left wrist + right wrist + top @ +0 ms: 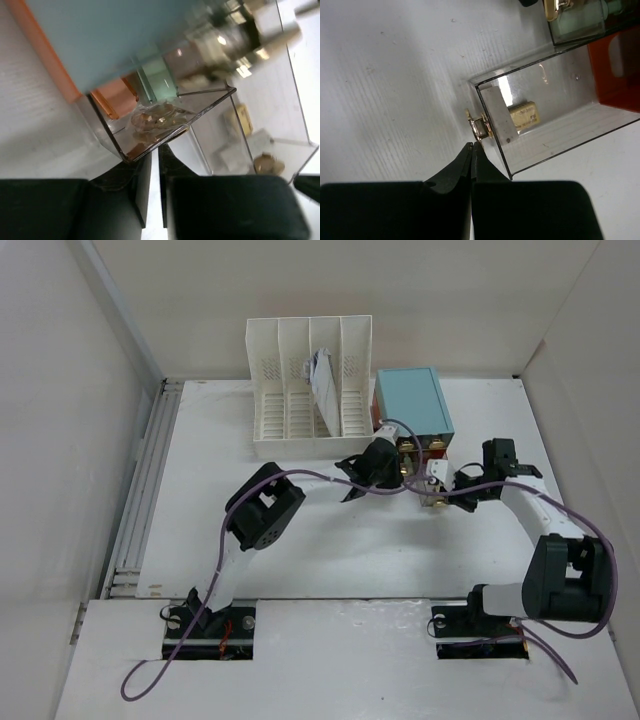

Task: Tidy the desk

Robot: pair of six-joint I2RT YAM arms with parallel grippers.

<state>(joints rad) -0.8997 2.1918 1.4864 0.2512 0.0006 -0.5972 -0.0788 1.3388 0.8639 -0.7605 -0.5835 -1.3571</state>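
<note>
The white desk (300, 540) carries a teal drawer box (412, 400) with clear drawers pulled out at its front. My left gripper (392, 458) sits right at that front. In the left wrist view my left gripper (159, 152) is shut to a thin slit and empty, its tips under the corner of a clear drawer (150, 125) holding small gold pieces. My right gripper (445, 485) reaches in from the right. In the right wrist view my right gripper (472, 146) is shut, with its tips just below the gold handle (481, 127) of a clear drawer (555, 130) holding a small yellow block (524, 115).
A white slotted file rack (300, 390) stands at the back, left of the teal box, with a paper (322, 380) leaning in one slot. A grey rail (150, 480) runs along the desk's left edge. White panel walls close in the sides and back.
</note>
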